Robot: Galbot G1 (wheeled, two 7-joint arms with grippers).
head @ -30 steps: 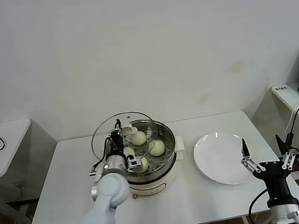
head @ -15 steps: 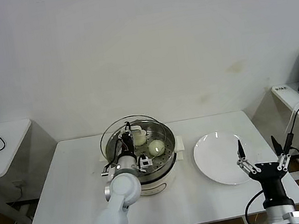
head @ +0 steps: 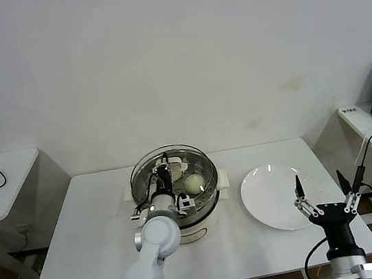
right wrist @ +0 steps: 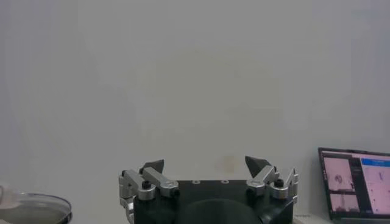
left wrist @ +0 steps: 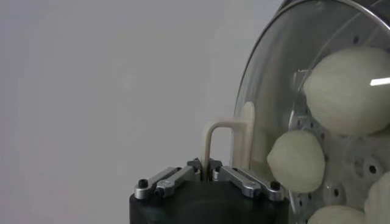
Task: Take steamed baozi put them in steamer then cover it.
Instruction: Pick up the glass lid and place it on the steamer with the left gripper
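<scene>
The left gripper is clamped on the cream-white handle of the cover, and over the last second it has carried the glass lid from a tilted spot off the robot's-left side of the steamer to almost squarely above the pot. In the left wrist view the fingers pinch the handle loop and the baozi show through the glass, lying on the perforated tray. At least 3 buns are visible there; the 4th I cannot make out. The lid's rim looks nearly lined up with the pot's rim, though whether it is seated cannot be told. So loading appears done, and only lowering and releasing seem to remain. The right gripper hangs spread wide beside the bare white plate, idle.
</scene>
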